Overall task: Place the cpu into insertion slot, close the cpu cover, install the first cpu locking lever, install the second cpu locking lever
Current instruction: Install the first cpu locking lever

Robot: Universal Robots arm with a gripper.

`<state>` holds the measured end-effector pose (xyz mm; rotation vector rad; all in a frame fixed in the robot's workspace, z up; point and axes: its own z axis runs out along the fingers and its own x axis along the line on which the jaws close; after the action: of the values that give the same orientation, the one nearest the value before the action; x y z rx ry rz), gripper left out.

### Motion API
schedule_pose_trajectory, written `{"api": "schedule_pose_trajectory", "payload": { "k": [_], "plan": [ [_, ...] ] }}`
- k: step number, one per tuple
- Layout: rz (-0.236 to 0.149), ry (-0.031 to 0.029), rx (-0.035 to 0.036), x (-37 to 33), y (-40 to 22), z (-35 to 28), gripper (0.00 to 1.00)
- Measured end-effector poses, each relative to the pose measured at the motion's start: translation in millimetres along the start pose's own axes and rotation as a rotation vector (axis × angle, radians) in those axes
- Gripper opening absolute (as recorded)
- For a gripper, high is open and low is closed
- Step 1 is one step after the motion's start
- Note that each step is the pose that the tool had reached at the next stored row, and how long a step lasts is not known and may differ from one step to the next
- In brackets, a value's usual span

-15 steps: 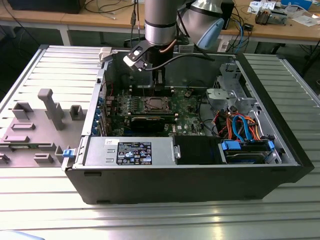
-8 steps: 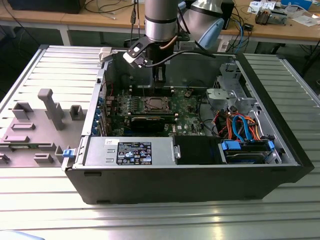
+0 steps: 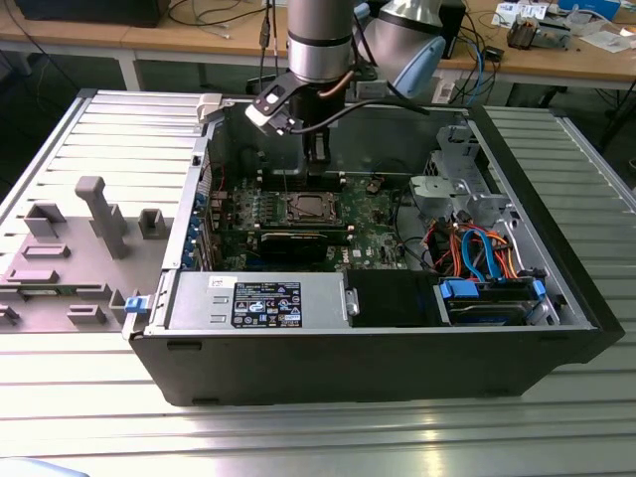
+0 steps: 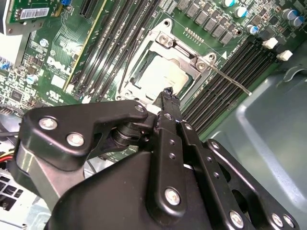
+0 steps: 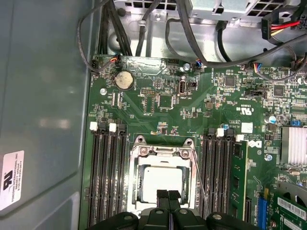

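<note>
Pinched claw (image 5: 168, 194) hovers, seemingly, over seated cpu (image 5: 160, 178).

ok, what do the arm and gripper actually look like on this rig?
Arm: silver-grey round tube with a pale blue joint cap. A black cable loops off the wrist, and a small pale camera block sits beside it. Gripper: matt black, with slim fingers on rounded link plates and silver screw heads at the pivots.

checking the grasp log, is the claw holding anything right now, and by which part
Nothing is held: the claw is shut with nothing between its tips, poised over the cpu, which lies under the cpu cover.
</note>
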<state>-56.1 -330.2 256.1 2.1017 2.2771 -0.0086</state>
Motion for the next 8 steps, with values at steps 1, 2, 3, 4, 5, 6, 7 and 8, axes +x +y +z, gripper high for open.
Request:
{"api": "schedule_pose_trajectory", "payload": {
  "k": [1,2,3,4,5,6,7,8],
  "plan": [
    [-0.005,0.0002,-0.0002,0.0,0.0,0.0,0.11],
    [-0.012,0.0003,-0.0004,0.0,0.0,0.0,0.11],
    [-0.016,0.0005,-0.0007,0.0,0.0,0.0,0.11],
    [-0.022,0.0006,-0.0008,0.0,0.0,0.0,0.11],
    [-0.026,0.0007,-0.0009,0.0,0.0,0.0,0.11],
    [-0.026,0.0008,-0.001,0.0,0.0,0.0,0.11],
    [-0.026,0.0007,-0.001,0.0,0.0,0.0,0.11],
    [-0.026,0.0007,-0.001,0.0,0.0,0.0,0.11]
  ]
}}
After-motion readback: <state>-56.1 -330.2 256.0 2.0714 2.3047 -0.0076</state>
